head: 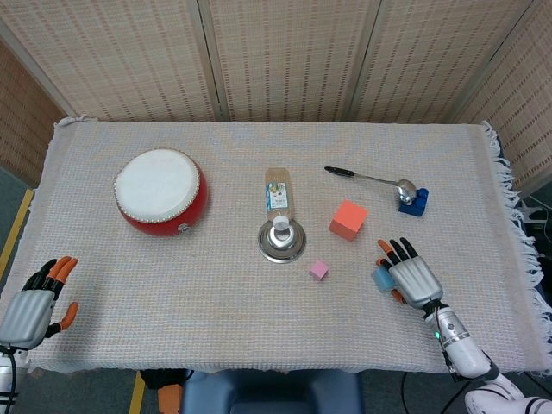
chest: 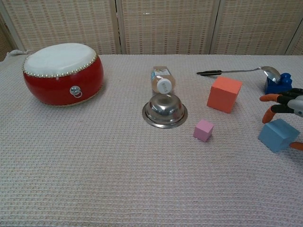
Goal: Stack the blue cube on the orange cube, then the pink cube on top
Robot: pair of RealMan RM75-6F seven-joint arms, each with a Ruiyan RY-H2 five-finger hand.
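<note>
The blue cube (chest: 278, 135) lies on the cloth at the right, partly hidden under my right hand (head: 407, 273) in the head view, with most of its top showing. That hand hovers over it with fingers spread and nothing gripped; in the chest view its orange-tipped fingers (chest: 277, 102) hang just above the cube. The orange cube (head: 348, 219) (chest: 224, 94) stands further back and to the left. The small pink cube (head: 319, 270) (chest: 203, 130) sits left of the blue one. My left hand (head: 34, 303) rests open at the near left corner.
A red drum (head: 160, 190) stands at the left. A steel bowl (head: 281, 240) sits upside down at the centre with a bottle (head: 277, 195) lying behind it. A spoon (head: 373, 178) leans on a dark blue brick (head: 413, 203) at the back right.
</note>
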